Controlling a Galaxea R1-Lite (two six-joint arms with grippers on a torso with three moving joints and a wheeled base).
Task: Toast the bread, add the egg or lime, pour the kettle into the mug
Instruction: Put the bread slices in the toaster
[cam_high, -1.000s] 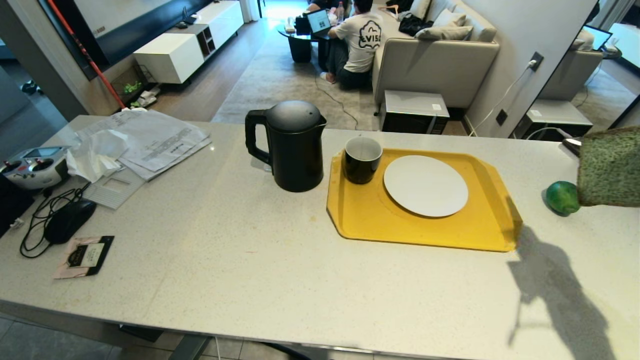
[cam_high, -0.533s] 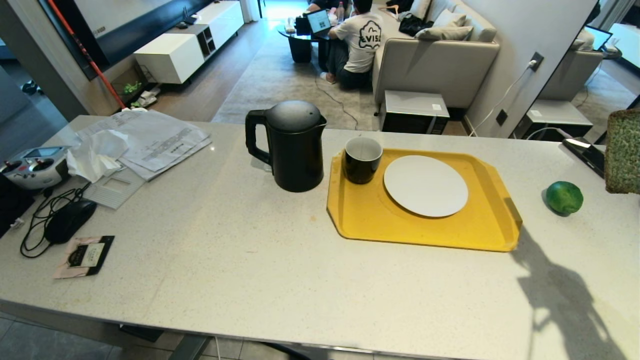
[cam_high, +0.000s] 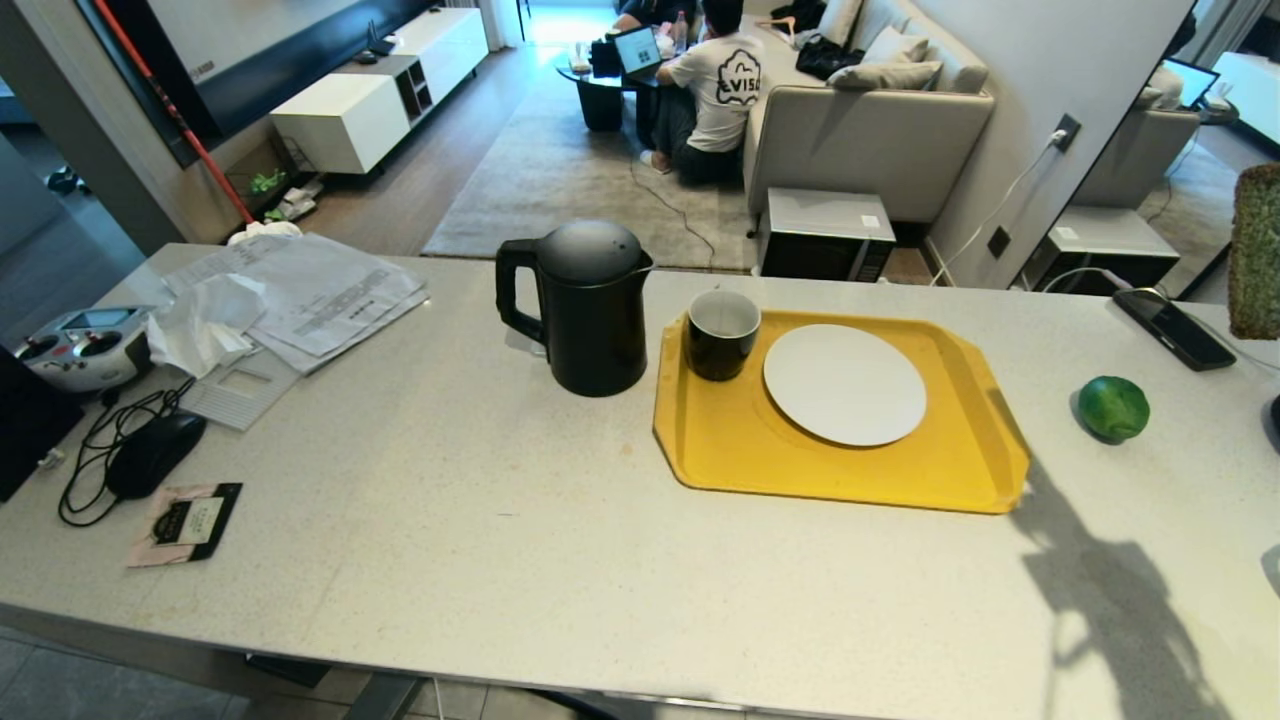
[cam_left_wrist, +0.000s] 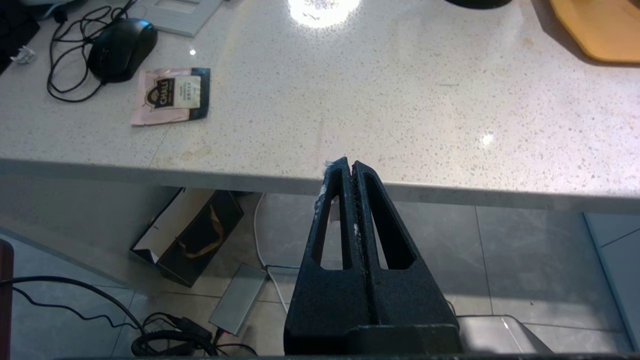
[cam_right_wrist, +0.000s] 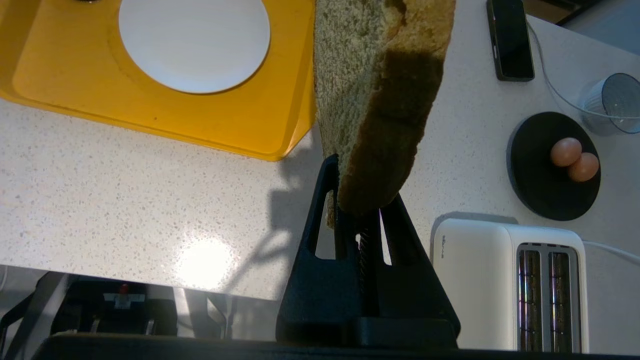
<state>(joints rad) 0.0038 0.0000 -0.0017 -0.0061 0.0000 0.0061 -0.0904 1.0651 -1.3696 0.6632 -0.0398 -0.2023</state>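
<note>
Right wrist view is showing the right gripper (cam_right_wrist: 359, 212) pinching the lower edge of the bread (cam_right_wrist: 375, 95), its jaws clamped on the crust while the slice is hanging in the air past the right end of the yellow tray (cam_right_wrist: 150, 115). Close by, the white toaster (cam_right_wrist: 505, 280) is sitting near the front edge of the bench (cam_high: 500, 560) with both slots empty, so the toasting is not yet done. For a clean drop, the slice probably wants to be turned edge-down, lined up with one slot, and let go only once its lower crust is inside. Beyond the toaster two eggs (cam_right_wrist: 575, 160) are lying on a black dish (cam_right_wrist: 530, 180), and a phone (cam_right_wrist: 510, 40) is lying toward the far edge. Left gripper (cam_left_wrist: 349, 167) is idling by the bench's front edge, jaws pressed together on nothing. Farther along, the lime (cam_high: 1113, 407) is resting right of the tray, the mug (cam_high: 722, 333) is standing in the tray's far left corner beside a white plate (cam_high: 845, 384), and the kettle (cam_high: 590, 305) is standing just left of it. Papers (cam_high: 300, 290) are lying at the far left corner; a person (cam_high: 715, 95) is sitting by a sofa (cam_high: 870, 130) in the room beyond
</note>
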